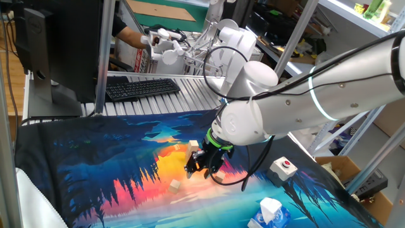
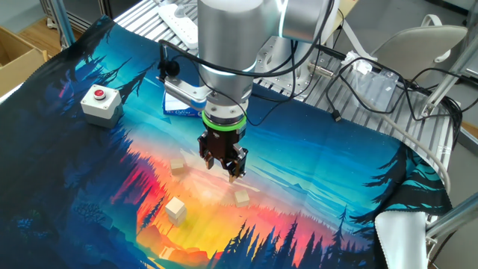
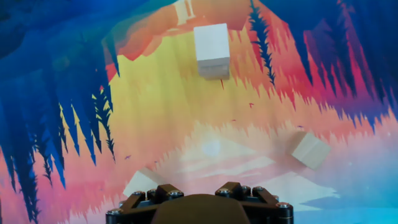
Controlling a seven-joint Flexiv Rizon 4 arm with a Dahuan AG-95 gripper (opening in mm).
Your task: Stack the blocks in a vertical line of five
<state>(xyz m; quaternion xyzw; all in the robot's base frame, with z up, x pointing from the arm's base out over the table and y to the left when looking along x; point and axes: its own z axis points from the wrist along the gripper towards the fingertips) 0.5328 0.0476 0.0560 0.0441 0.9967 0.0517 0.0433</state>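
The gripper (image 2: 227,166) hovers low with jaws apart and empty over the mat (image 2: 314,149), loose blocks (image 2: 241,197) scattered close (a short stack (image 2: 175,210) nearby), so a careless descent could nudge one away.
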